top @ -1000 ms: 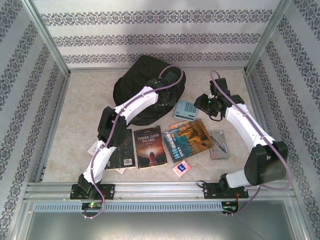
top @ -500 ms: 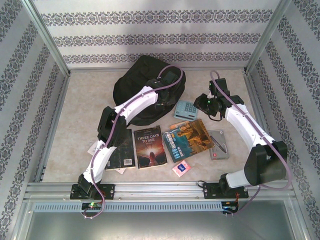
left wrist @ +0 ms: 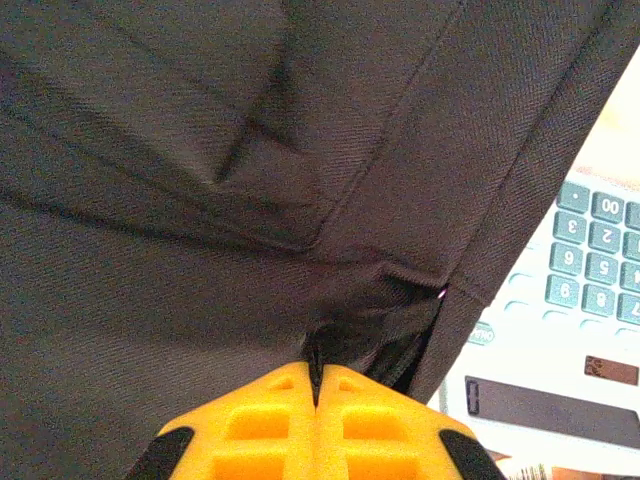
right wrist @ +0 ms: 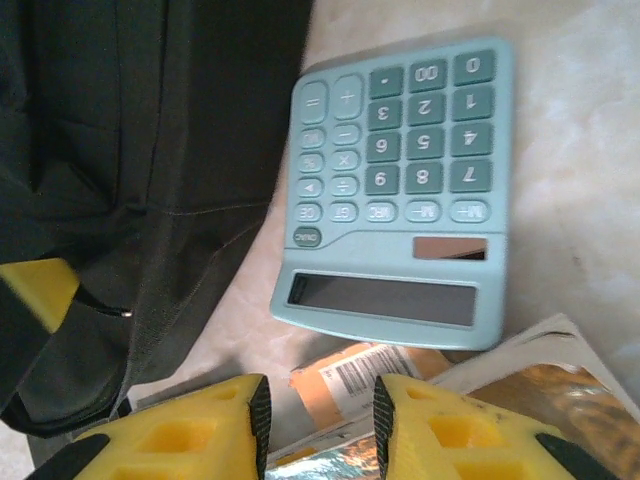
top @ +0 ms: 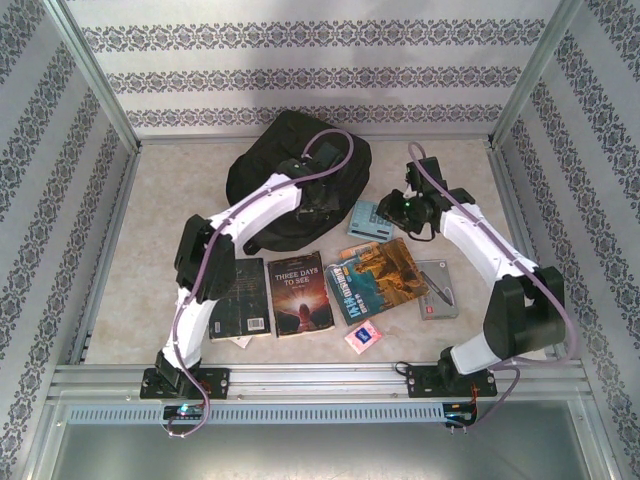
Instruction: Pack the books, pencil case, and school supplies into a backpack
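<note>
A marbled beige table (top: 150,250) in a wallpapered booth – nothing looks packed yet. The black backpack (top: 270,160) lies at the far middle, with the left gripper (left wrist: 315,378) pinched together on its fabric by the zip. The right gripper (right wrist: 318,400) hangs, fingers apart, over the blue calculator (right wrist: 400,190) – books (top: 300,293) and a pink packet (top: 364,336) lie out on the near side

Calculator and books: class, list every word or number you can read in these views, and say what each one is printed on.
"THREE DAYS TO SEE": brown book cover.
"00", "0" to "9": calculator keys.
"MRC", "M-", "M+": calculator keys, seen upside down.
Illustrated book title: too small to read.
Barcode digits: too blurred to read.
</note>
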`<act>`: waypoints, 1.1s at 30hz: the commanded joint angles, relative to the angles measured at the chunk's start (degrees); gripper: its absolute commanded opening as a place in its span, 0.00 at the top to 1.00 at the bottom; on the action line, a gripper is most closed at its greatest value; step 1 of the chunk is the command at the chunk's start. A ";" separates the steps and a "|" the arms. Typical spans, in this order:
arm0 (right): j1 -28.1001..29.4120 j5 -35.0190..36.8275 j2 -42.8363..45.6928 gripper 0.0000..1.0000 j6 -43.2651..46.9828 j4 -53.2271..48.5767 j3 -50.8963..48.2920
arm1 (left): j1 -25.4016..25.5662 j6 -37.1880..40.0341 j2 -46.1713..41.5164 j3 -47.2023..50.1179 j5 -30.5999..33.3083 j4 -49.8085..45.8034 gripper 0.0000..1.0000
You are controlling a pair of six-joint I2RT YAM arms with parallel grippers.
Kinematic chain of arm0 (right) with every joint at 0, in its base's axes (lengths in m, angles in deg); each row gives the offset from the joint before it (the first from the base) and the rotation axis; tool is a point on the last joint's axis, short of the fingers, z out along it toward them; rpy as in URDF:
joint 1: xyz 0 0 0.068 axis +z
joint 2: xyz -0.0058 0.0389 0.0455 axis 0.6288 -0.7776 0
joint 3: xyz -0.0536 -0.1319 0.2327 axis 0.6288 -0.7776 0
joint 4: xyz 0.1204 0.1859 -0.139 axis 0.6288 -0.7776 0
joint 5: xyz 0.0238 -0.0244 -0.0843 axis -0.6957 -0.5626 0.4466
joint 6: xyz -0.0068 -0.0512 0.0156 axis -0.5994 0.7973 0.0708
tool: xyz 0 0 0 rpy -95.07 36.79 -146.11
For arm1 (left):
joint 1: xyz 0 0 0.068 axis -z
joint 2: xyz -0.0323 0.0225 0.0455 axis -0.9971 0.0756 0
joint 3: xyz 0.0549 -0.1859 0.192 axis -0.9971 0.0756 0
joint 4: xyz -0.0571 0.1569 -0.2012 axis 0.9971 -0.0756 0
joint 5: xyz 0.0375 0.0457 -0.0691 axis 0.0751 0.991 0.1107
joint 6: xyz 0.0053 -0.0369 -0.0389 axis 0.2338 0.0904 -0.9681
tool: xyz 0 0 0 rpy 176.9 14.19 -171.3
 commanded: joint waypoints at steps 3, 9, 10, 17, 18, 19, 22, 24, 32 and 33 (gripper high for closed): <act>2.06 -5.02 -4.42 0.59 -5.34 4.66 3.39 | -1.33 0.78 -5.96 4.98 0.92 3.37 1.00; 4.60 -6.46 -10.86 0.47 -8.59 7.12 7.02 | -1.87 -0.45 -7.22 8.96 -1.29 5.62 1.00; 4.86 -6.84 -11.71 0.47 -9.27 7.52 7.41 | -1.87 -0.85 -7.44 9.48 -1.66 5.91 1.00; 8.27 -9.30 -17.43 0.36 -15.17 12.75 9.36 | -2.16 -3.21 -9.83 13.90 -2.30 8.75 1.00; 8.52 -9.82 -18.48 0.34 -16.43 14.07 9.46 | -2.38 -3.64 -10.16 14.49 -2.77 9.26 1.00; 8.67 -10.33 -19.23 0.33 -17.54 15.47 9.55 | -2.56 -4.02 -10.45 15.17 -3.14 9.74 1.00; 8.92 -11.55 -22.51 0.33 -20.52 19.25 10.27 | -2.96 -4.89 -11.71 17.02 -4.05 11.15 1.00; 8.99 -11.92 -24.21 0.38 -21.48 20.85 10.99 | -3.14 -5.14 -12.54 17.94 -4.13 11.60 1.00; 8.66 -9.59 -26.90 0.92 -21.31 21.26 12.10 | -4.76 -6.41 -16.26 22.98 -5.02 13.01 1.00; 8.32 -9.40 -26.99 0.99 -21.24 21.08 12.01 | -5.17 -6.82 -16.93 23.94 -5.06 13.24 1.00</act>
